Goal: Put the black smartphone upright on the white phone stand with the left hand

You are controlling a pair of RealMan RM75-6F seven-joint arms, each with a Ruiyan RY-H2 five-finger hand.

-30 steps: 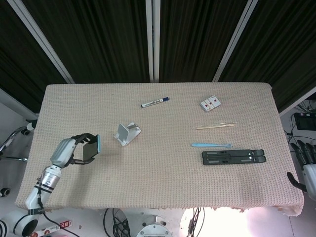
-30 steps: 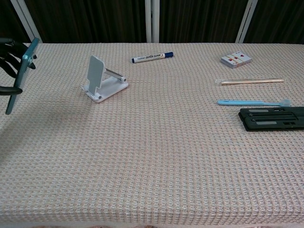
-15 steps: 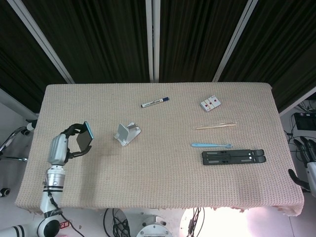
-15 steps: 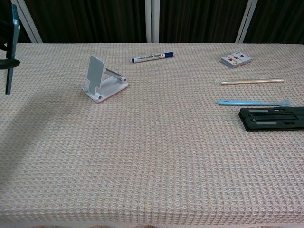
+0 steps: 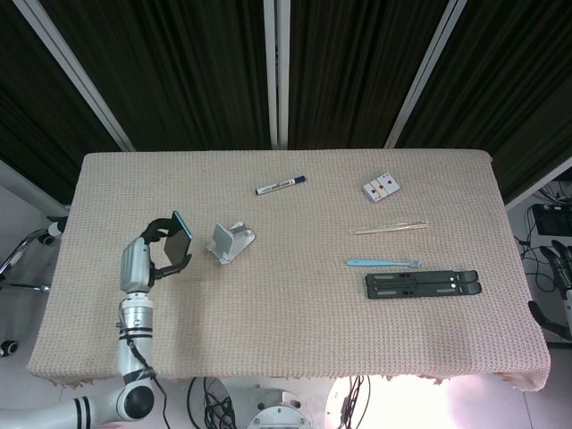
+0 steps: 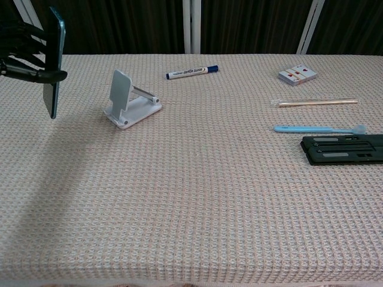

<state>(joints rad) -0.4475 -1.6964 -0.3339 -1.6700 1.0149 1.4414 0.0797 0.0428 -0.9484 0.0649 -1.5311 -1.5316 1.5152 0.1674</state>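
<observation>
The left hand (image 5: 154,255) grips the black smartphone (image 5: 180,239), fingers wrapped around its edges. In the chest view the smartphone (image 6: 54,63), fitted with a light blue case, stands on edge, roughly vertical, raised clear of the tablecloth (image 5: 295,340) and held by the left hand (image 6: 24,54) at the frame's left border. The phone is just left of the white phone stand (image 5: 231,241) and not touching it.

The white phone stand (image 6: 128,101) sits on the cloth with its backrest tilted up and its base plate flat; nothing rests on it.

Behind and to the right of the stand lies a blue-capped marker (image 5: 280,185), near the table's far edge. Further right is a deck of playing cards (image 5: 382,187). In front of the cards lies a pair of wooden chopsticks (image 5: 391,229), then a light blue toothbrush (image 5: 382,263), then a black folding laptop stand (image 5: 422,284), folded flat.

The right hand (image 5: 563,295) appears at the right frame border, beyond the table edge; whether its fingers are apart or together cannot be told.
</observation>
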